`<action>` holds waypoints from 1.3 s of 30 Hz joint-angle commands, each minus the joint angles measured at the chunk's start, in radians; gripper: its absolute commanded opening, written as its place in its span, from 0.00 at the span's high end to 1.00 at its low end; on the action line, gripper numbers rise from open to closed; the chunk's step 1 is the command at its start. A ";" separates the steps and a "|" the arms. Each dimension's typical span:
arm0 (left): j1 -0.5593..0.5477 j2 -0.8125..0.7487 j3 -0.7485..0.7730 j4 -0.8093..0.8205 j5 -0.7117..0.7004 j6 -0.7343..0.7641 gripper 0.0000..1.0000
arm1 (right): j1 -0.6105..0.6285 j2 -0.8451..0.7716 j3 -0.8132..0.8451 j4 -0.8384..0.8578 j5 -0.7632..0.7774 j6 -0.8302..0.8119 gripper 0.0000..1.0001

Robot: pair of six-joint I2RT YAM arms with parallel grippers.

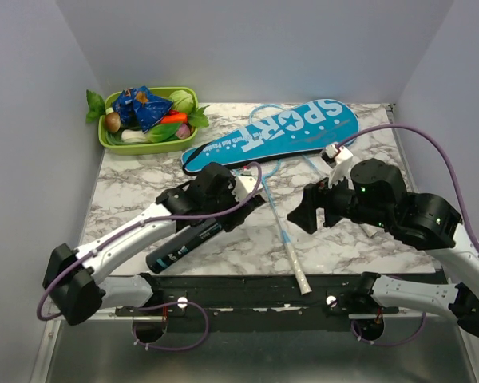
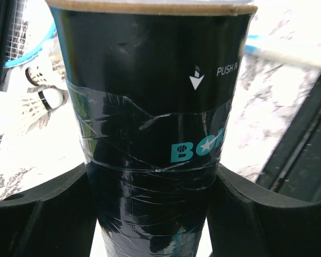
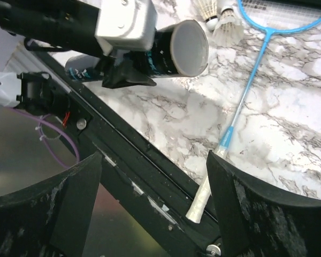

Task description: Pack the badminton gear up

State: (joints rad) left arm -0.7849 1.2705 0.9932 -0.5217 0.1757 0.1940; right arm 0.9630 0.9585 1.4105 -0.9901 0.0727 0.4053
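The left gripper (image 1: pixel 223 211) is clamped across the dark tube (image 1: pixel 180 249). In the left wrist view its fingers (image 2: pixel 53 209) press both sides of the tube's taped black wall. The tube is held at about 7 o'clock above the marble table (image 1: pixel 136 179), one end pointing toward 8 o'clock and the other under the gripper. From the right wrist view that end (image 3: pixel 188 49) shows a flat grey face, and I cannot tell whether anything is inside.

The right gripper (image 1: pixel 313 209) hangs at about 3 o'clock with its fingers (image 3: pixel 69 203) spread apart and nothing between them.

One racket (image 1: pixel 279 223) lies loose on the table, its white butt at 6 o'clock on the black rail (image 1: pixel 247 291) and its head toward 12. Two shuttlecocks (image 3: pixel 219 16) sit on the marble just beside the racket's head.

The blue cover (image 1: pixel 279 132) lies flat at about 12 to 1 o'clock. Thin light-blue frame shows along its edges, whether inside or beneath I cannot tell.

The green tray (image 1: pixel 112 144) at 10 o'clock holds toy vegetables (image 1: pixel 156 116), heaped together.
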 commanded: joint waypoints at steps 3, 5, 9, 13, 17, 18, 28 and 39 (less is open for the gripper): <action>-0.039 -0.174 -0.070 -0.014 0.117 -0.119 1.00 | 0.008 0.017 -0.004 -0.022 -0.178 -0.112 0.13; -0.056 -0.210 -0.090 -0.026 0.139 -0.120 1.00 | 0.006 0.028 -0.007 -0.006 -0.233 -0.135 0.14; -0.088 -0.261 -0.131 -0.003 0.166 -0.107 1.00 | 0.008 0.049 -0.022 0.065 -0.362 -0.155 0.18; -0.111 -0.286 -0.166 0.015 0.192 -0.108 1.00 | 0.008 0.088 -0.004 0.099 -0.424 -0.168 0.29; -0.123 -0.327 -0.202 0.058 0.196 -0.123 1.00 | 0.006 0.135 -0.008 0.119 -0.464 -0.168 0.40; -0.123 -0.341 -0.211 0.086 0.199 -0.133 1.00 | 0.008 0.138 -0.015 0.129 -0.464 -0.165 0.42; -0.128 -0.439 -0.269 0.146 0.254 -0.148 1.00 | 0.006 0.194 -0.062 0.228 -0.424 -0.141 0.56; -0.148 -0.474 -0.281 0.150 0.228 -0.154 1.00 | 0.006 0.224 -0.091 0.274 -0.418 -0.126 0.60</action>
State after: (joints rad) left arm -0.9211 0.8234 0.7223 -0.4049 0.3859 0.0734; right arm 0.9630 1.1816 1.3434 -0.7540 -0.3382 0.2695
